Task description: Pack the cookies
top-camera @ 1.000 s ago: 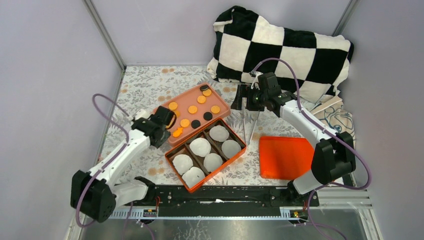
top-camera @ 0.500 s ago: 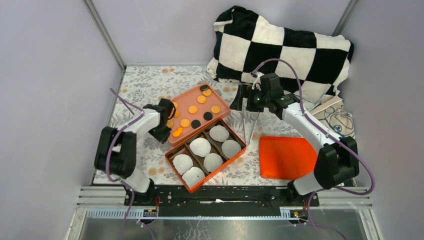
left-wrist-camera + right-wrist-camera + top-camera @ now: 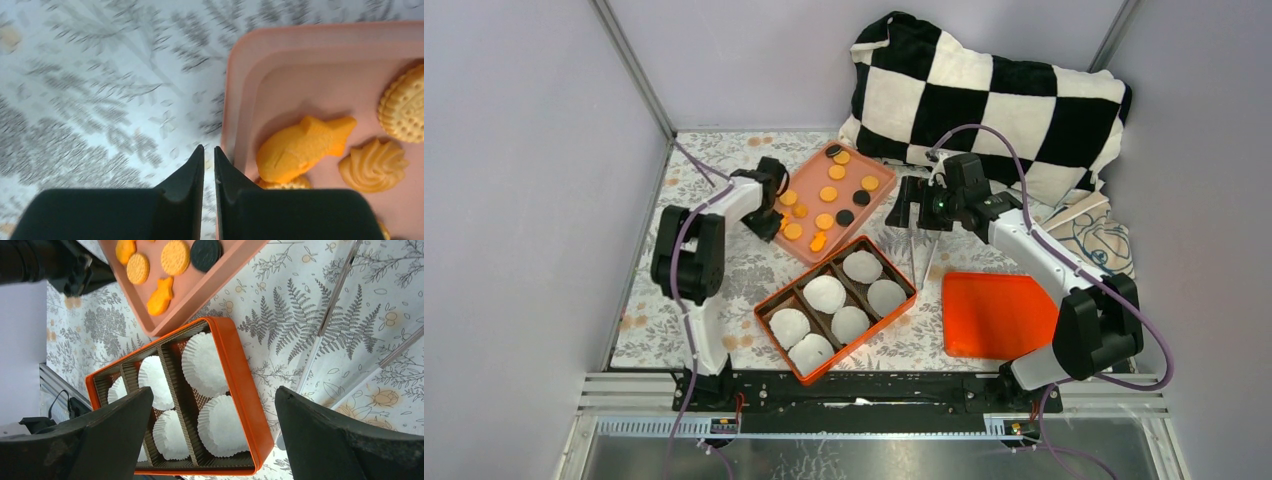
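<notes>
The cookies lie in a pink tray (image 3: 886, 190): orange discs (image 3: 828, 193) and a few black ones (image 3: 861, 198). My left gripper (image 3: 774, 225) is shut and empty, and it sits against the tray's left rim. In the left wrist view, its fingertips (image 3: 208, 149) are just outside the tray (image 3: 310, 80), beside a fish-shaped orange cookie (image 3: 300, 147) and a swirl one (image 3: 372, 165). My right gripper (image 3: 914, 205) hangs wide open and empty to the tray's right. In its wrist view, the gripper (image 3: 214, 390) is above the orange compartment box (image 3: 245, 385) with white paper liners (image 3: 205, 362).
The orange box (image 3: 911, 283) stands in front of the tray. An orange lid (image 3: 996, 315) lies at the right. A black-and-white checkered pillow (image 3: 994, 100) fills the back right. Thin pale rods (image 3: 914, 250) lie on the patterned cloth under the right gripper.
My left arm has swung toward the back. The pink tray has slid toward the back right and turned with it. The right gripper has hardly moved.
</notes>
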`<state>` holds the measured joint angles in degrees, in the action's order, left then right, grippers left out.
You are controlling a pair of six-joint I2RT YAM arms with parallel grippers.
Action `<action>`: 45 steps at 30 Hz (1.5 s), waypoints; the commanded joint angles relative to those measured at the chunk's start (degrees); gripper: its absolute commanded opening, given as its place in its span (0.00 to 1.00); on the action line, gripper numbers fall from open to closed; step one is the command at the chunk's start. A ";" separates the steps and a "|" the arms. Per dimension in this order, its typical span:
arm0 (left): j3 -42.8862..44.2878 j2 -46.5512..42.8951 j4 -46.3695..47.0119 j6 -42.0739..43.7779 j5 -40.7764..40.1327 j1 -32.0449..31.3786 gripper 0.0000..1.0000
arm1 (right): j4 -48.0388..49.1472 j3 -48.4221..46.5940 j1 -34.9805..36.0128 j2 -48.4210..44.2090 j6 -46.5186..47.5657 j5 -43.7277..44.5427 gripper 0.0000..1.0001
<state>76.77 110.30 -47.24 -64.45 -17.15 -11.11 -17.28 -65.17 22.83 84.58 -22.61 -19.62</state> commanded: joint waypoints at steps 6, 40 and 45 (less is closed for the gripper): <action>11.77 13.24 5.12 2.04 0.98 1.54 0.14 | -2.30 5.42 0.25 -0.76 1.03 -1.13 1.00; 9.35 -11.18 14.11 14.21 -0.21 -9.57 0.11 | -3.24 13.30 13.77 -3.54 -3.92 -5.31 1.00; 0.57 -23.08 8.29 12.19 -3.71 -19.11 0.14 | -8.36 4.54 13.75 -0.79 0.84 6.47 1.00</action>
<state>83.92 92.47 -33.98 -51.66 -15.70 -26.52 -22.00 -52.95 36.25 82.78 -26.11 -22.74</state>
